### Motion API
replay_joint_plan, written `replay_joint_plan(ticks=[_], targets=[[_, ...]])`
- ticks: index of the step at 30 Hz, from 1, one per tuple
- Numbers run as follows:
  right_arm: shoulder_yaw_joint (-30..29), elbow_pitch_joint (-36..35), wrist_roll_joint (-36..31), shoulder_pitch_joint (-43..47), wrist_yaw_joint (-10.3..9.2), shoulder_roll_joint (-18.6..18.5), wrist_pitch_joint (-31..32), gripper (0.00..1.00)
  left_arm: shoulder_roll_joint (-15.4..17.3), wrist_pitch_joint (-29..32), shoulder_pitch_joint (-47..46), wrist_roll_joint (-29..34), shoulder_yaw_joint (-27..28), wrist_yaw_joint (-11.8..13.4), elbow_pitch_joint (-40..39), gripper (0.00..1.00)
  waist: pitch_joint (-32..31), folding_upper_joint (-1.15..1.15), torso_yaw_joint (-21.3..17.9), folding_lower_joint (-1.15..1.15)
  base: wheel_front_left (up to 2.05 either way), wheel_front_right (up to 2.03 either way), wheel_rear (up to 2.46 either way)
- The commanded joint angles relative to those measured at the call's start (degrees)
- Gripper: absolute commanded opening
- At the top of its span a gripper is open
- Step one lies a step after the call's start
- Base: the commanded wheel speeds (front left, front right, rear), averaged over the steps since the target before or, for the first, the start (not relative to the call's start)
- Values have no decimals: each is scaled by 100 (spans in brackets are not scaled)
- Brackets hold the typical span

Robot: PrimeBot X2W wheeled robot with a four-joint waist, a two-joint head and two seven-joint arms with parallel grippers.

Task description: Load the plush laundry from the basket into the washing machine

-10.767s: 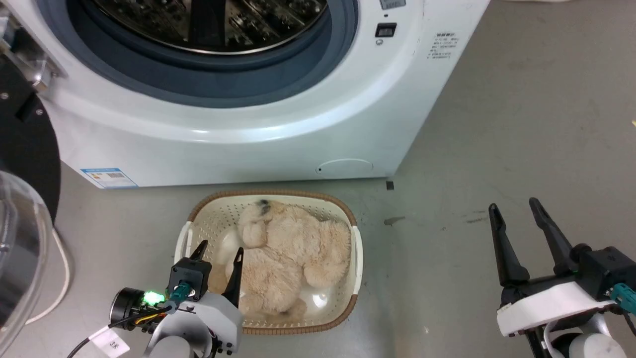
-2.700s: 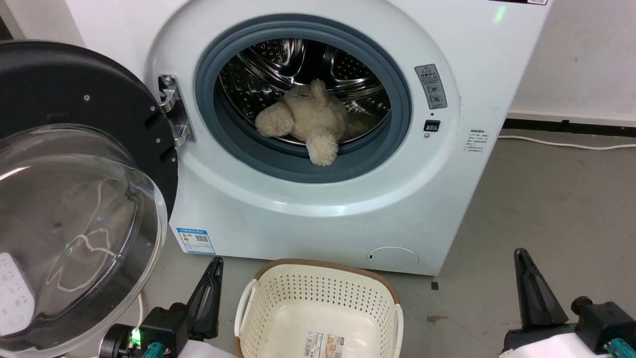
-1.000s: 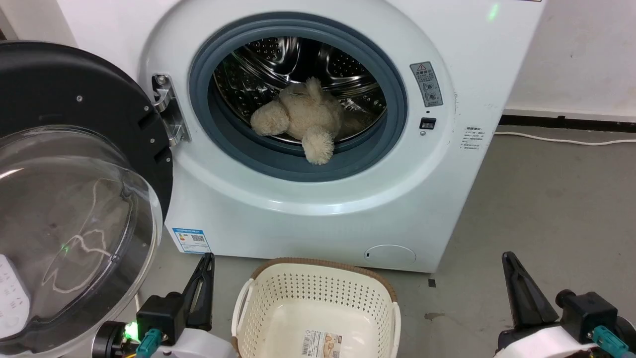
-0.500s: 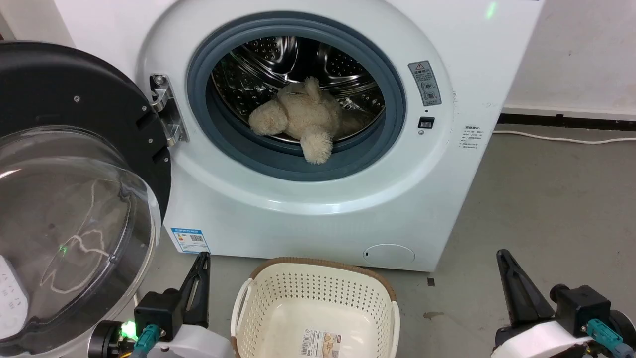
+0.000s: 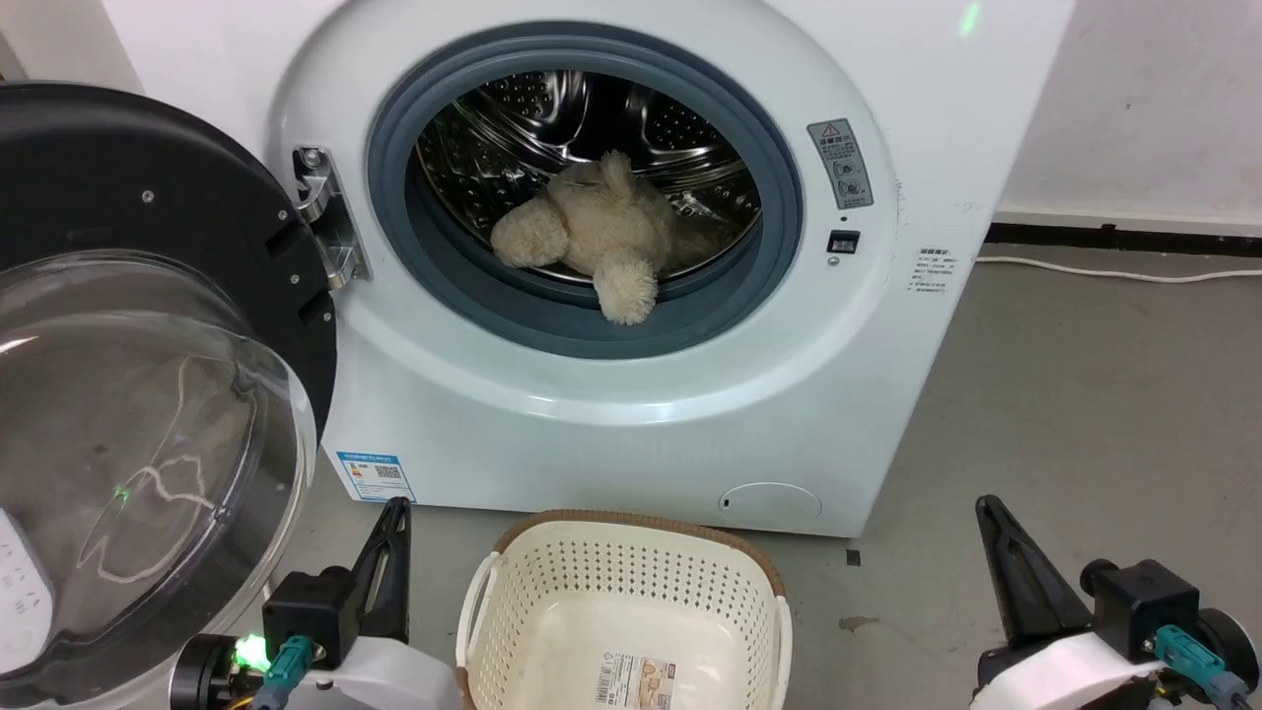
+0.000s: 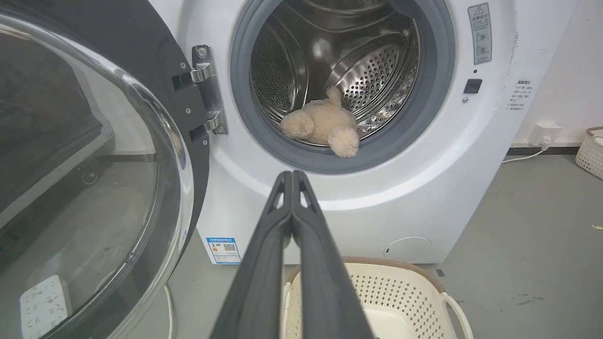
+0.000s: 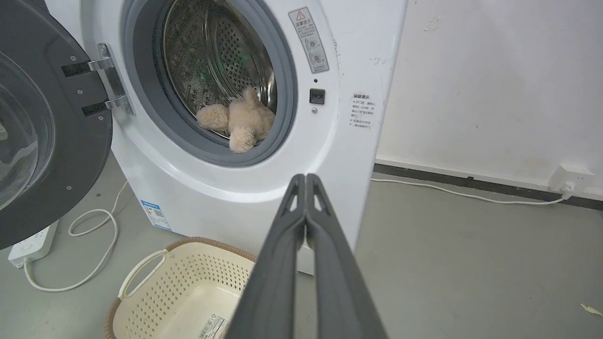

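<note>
The beige plush laundry point(image 5: 596, 237) lies in the steel drum of the white washing machine point(image 5: 611, 385), one rounded limb drooping over the grey gasket; the plush laundry point(image 6: 325, 126) point(image 7: 238, 123) shows in both wrist views too. On the floor before the washer stands the cream basket point(image 5: 513, 611) with nothing in it but a label on its bottom. My left gripper point(image 5: 389, 528) hangs shut at the lower left beside the basket, its fingers point(image 6: 292, 176) pressed together. At the lower right my right gripper point(image 5: 991, 523) is shut too, fingertips point(image 7: 305, 179) touching.
The black-rimmed clear bubble door point(image 5: 138, 394) stands swung open at the left, close to my left arm. A white power strip point(image 7: 30, 245) and looping cable point(image 7: 89, 278) lie on the floor under it. A cord point(image 5: 1114, 274) runs along the right wall. Bare grey floor point(image 5: 1104, 394) spreads right.
The head camera has drifted slightly, shifting the washer and basket a little left. Both grippers sit slightly further left in view. The plush has not moved in the drum.
</note>
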Motion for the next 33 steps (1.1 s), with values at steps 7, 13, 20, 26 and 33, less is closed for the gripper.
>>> replay_joint_plan(ticks=[7, 13, 20, 26, 33], targets=[[18, -49, -88, -89, 3, -5, 98, 0, -73, 97, -64, 121, 99, -40, -46, 0, 5, 0, -9, 0, 0, 0, 0], [27, -59, -122, -104, 3, -5, 169, 0, -116, 167, -69, 177, 163, -56, -63, 0, 9, 0, -17, 0, 0, 0, 0], [38, -72, -161, -121, 4, -6, 251, 0, -166, 249, -76, 243, 238, -75, -83, 0, 14, 0, -26, 0, 0, 0, 0], [47, -83, -195, -136, 4, -6, 322, 0, -209, 319, -81, 299, 301, -92, -100, 0, 18, 0, -34, 0, 0, 0, 0], [58, -95, -235, -153, 4, -6, 404, 0, -259, 401, -87, 364, 376, -111, -120, 0, 23, 0, -43, 0, 0, 0, 0]])
